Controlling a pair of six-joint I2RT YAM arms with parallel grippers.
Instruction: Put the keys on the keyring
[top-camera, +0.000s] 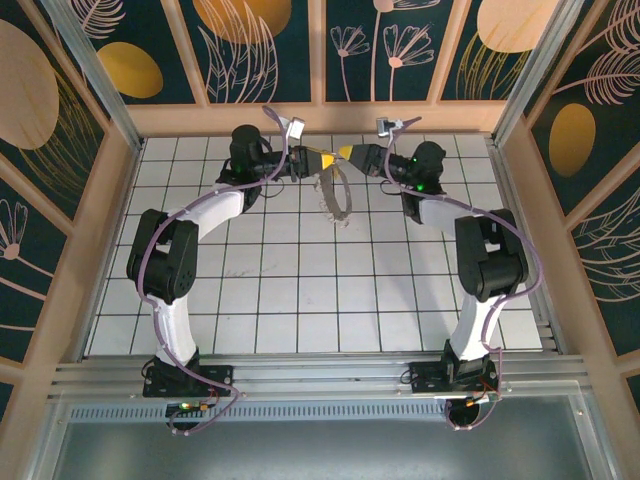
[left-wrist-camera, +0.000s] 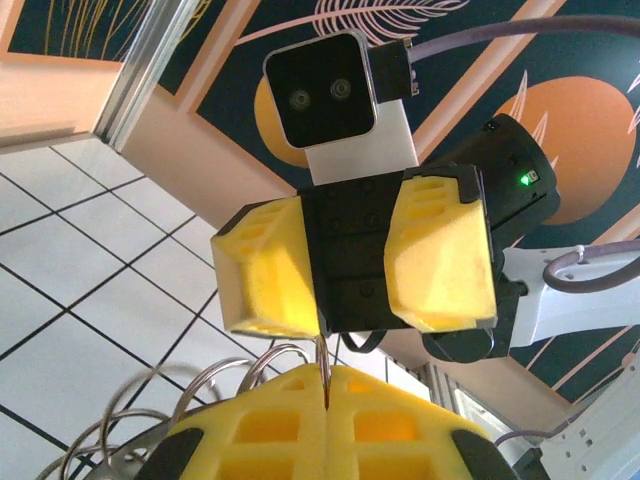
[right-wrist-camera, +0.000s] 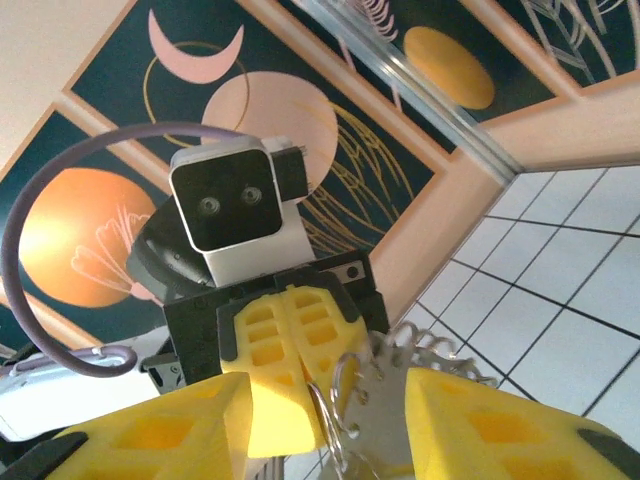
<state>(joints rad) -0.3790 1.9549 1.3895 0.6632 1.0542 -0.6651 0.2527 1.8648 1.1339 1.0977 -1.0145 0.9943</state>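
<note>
From above, the left gripper (top-camera: 325, 159) and the right gripper (top-camera: 343, 154) meet tip to tip over the far middle of the white-tiled tabletop (top-camera: 300, 290). The left one sits at 9 o'clock of the right. The keyring (top-camera: 337, 198) hangs just below their meeting point, at about 6 o'clock, a thin grey loop turned partly edge-on. This view is too small to show how either gripper's jaws stand.

The left wrist camera shows more. Its own yellow fingers (left-wrist-camera: 270, 425) are pressed fully together, with only a seam between them, and a thin silvery edge rises from that seam at 12 o'clock. Coils of the ring curve away at 9 o'clock of the fingertips. I cannot tell exactly which strand of metal is pinched. The right gripper faces straight in, with its two yellow pads well apart on either side of its black body, and the silvery edge points up into the gap between them.

The right wrist camera confirms this from the other side. Its own fingers (right-wrist-camera: 500, 425) stand partly open and hold nothing. The ring, with toothed silvery bits along its rim, lies between them and nearer the finger at 3 o'clock. Whether it touches that finger is unclear. Beyond it, at 11 o'clock, the left gripper's closed tips meet the metal.
</note>
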